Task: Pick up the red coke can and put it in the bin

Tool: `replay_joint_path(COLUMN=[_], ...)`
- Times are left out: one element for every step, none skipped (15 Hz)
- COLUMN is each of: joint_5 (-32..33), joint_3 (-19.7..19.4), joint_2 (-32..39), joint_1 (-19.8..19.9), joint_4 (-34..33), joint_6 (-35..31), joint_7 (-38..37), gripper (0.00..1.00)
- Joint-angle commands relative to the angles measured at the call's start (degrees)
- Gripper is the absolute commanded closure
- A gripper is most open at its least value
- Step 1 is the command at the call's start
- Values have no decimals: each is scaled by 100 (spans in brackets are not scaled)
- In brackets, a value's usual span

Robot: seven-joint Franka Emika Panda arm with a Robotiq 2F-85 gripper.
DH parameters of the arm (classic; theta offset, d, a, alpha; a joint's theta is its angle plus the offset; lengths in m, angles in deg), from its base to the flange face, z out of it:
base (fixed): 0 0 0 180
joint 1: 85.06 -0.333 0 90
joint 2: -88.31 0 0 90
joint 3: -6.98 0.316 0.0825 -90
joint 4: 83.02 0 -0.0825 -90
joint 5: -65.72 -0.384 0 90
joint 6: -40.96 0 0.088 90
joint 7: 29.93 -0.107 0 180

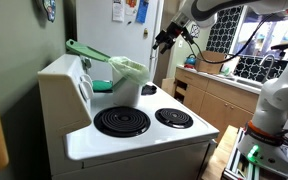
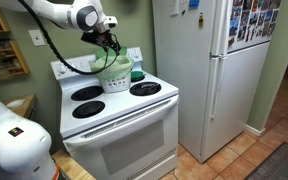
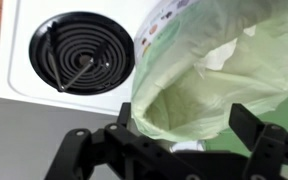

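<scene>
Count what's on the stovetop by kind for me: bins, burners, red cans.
bin: 1
coil burners: 3 in view; a fourth may sit hidden behind the bin
red coke can: 0 in view in any camera
Total: 4
</scene>
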Motion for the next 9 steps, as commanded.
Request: replay_joint_path(joint_5=[93,-279,-502,-189,-316,-375,-408,-426,-431], joint_3=[1,-149,-234,-40,-72,-92,-101,-104,-105], joint_2=[-494,-581,-657,-419,-489,-528,-543,-543,-542], joint_1=[155,19,-25,125,115,109,107,106,105], joint_4=[82,121,170,-20,-13,-6,2,11,23], joint_6=[1471,1865,2193,1742,2007,2107,2120,2121,2120], joint_7=[-556,-264,-122,-280,-234,-216,-209,-203,-200], gripper=[0,0,0,0,0,0,0,0,0])
